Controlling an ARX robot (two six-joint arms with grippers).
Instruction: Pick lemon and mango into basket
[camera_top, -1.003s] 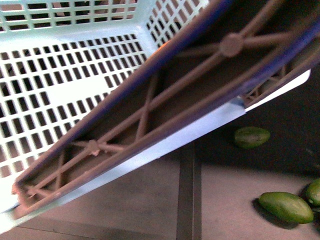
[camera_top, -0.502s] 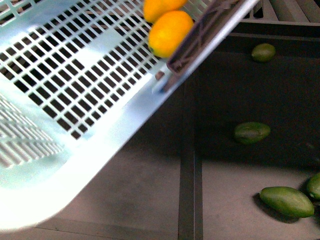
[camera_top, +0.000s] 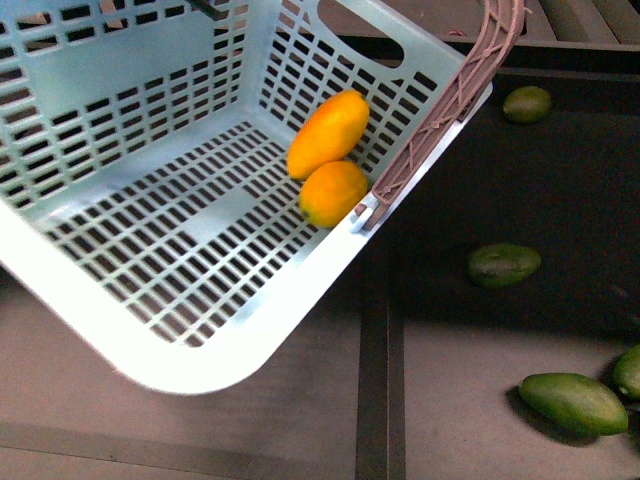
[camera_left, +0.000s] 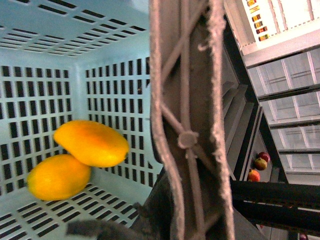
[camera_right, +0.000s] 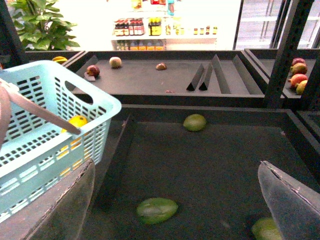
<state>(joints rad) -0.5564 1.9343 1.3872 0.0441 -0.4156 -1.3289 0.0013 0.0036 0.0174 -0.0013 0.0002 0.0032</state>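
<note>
Teal slotted plastic basket (camera_top: 150, 330), tilted with orange-yellow mango (camera_top: 329, 133) touching small yellow lemon (camera_top: 333, 193), should be levelled gently; right gripper (camera_right: 175, 200) released, left's grasp unreadable.

Blown-out backlight, perhaps slight softness.

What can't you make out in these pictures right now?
- Left tool: left wrist view, dark shape behind the basket handle; open or shut unclear.
- Basket: front view, far wall cut off by the frame's edge.
- Mango: right wrist view, mostly hidden by the basket wall.
- Shelf bottles: too small and overexposed.
</note>
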